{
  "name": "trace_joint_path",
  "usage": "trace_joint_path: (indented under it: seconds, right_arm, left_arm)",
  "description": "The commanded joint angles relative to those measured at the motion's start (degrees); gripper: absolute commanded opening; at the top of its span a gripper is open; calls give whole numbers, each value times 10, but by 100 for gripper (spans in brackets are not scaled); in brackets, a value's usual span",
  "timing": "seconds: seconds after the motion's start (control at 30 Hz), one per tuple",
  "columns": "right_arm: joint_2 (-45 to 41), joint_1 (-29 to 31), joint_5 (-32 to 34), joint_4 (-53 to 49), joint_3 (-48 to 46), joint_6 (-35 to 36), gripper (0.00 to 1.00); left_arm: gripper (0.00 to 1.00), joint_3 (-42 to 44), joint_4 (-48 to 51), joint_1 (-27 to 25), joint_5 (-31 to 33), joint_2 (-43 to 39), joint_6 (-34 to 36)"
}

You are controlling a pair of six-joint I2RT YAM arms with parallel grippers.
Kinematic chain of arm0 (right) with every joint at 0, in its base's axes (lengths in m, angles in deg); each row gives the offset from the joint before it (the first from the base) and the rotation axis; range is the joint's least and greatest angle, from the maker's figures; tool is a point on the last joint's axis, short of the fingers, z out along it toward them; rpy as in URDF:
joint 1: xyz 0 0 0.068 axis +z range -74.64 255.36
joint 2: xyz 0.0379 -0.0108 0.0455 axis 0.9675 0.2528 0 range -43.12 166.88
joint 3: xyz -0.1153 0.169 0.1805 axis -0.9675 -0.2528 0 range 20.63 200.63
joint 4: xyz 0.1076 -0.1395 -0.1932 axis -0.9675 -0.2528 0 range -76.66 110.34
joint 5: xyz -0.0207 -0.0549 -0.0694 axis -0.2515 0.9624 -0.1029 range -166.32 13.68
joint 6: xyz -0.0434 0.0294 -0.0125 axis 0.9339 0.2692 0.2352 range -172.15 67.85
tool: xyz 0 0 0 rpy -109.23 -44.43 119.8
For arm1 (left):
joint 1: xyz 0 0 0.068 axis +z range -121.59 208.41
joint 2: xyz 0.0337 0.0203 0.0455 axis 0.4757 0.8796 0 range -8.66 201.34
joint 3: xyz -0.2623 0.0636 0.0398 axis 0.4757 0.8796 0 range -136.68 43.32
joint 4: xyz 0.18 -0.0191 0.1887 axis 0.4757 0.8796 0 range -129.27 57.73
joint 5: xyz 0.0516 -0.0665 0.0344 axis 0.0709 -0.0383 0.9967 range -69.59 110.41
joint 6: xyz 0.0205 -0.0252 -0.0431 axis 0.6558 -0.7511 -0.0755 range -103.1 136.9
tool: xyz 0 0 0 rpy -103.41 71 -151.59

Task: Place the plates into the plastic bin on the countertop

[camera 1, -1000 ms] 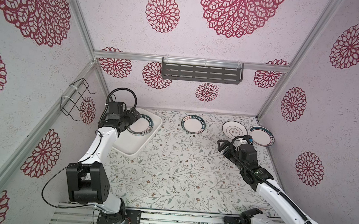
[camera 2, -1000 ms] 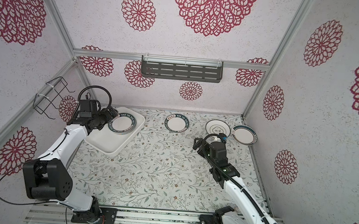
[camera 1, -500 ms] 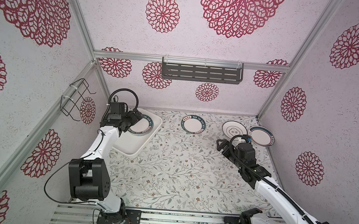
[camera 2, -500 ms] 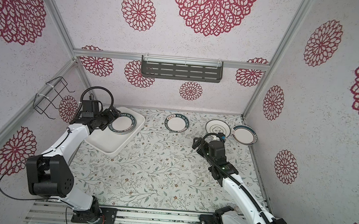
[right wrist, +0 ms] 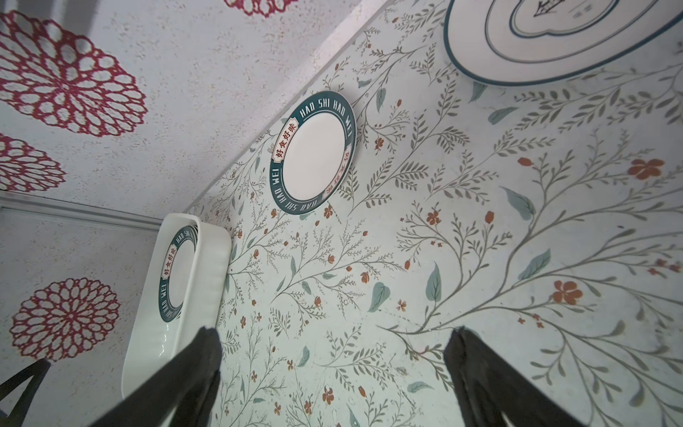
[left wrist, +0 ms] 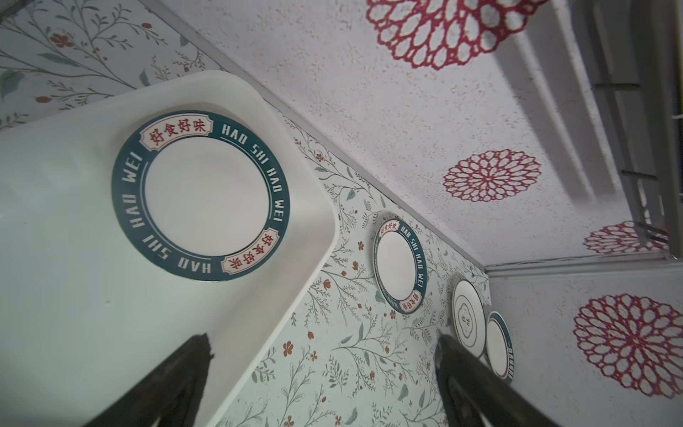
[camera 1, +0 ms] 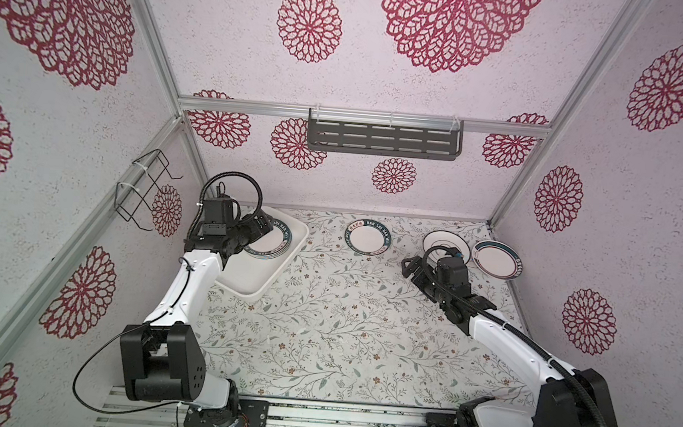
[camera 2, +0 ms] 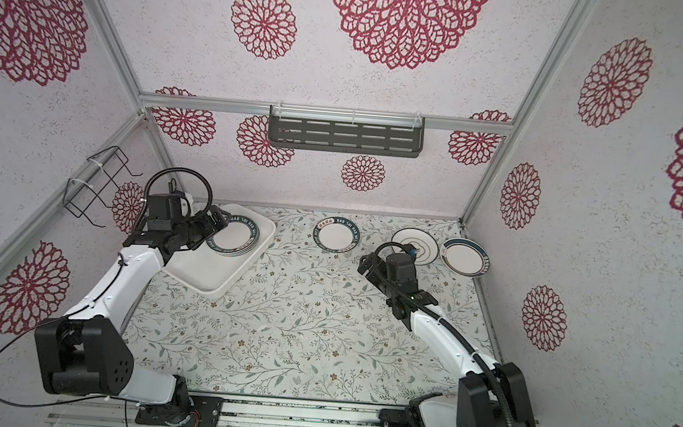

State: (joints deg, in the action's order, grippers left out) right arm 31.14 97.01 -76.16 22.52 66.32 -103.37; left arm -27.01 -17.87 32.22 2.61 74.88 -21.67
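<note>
The white plastic bin [camera 1: 242,292] lies at the back left of the countertop [camera 1: 343,327], with a stack of teal-rimmed plates [camera 1: 273,242] flat inside it. My left gripper [camera 1: 264,223] hovers open over that stack's far edge, nothing between its fingers; the left wrist view shows the stack [left wrist: 201,196] lying free in the bin [left wrist: 74,295]. Another lettered plate [camera 1: 368,238] lies at the back centre. A thin-ringed plate [camera 1: 446,243] and a teal-rimmed plate [camera 1: 496,258] lie at the back right. My right gripper [camera 1: 410,266] is open and empty, just in front of the ringed plate [right wrist: 554,37].
A dark slotted shelf [camera 1: 383,139] hangs on the back wall and a black wire rack [camera 1: 143,190] on the left wall. Walls close in the countertop on three sides. The right arm's cable [camera 1: 439,251] loops over the ringed plate.
The left gripper has shifted slightly right over the plates in the bin. The right gripper has moved a little left and toward the back. Both stayed open; no plate moved.
</note>
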Motion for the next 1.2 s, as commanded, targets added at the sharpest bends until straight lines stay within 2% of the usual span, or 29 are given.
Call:
trace_joint_path:
  seconds: [0.0, 0.17, 0.33, 0.47, 0.63, 0.77, 0.9, 1.17]
  right_arm:
    - [13, -1, -5, 23, 19, -35, 99]
    - [7, 0, -1, 27, 10, -51, 99]
    - [-3, 0, 14, 6, 14, -55, 99]
    - [5, 1, 15, 6, 20, -62, 99]
    - [24, 6, 18, 18, 21, -71, 99]
    - [50, 6, 18, 9, 38, -76, 99]
    - [69, 7, 32, 10, 45, -87, 99]
    - [65, -4, 71, 11, 42, -99, 99]
  left_arm:
    - [97, -4, -28, -11, -45, -7, 40]
    - [97, 2, -45, -21, -63, -8, 19]
    - [97, -52, 50, -31, -62, -12, 46]
    - [97, -83, 72, -42, -105, 0, 72]
    - [97, -39, 40, -49, -137, 0, 65]
    - [97, -23, 39, -64, -137, -5, 73]
    - [98, -26, 22, -79, -206, 6, 68]
    - [97, -39, 47, -129, -209, 23, 101]
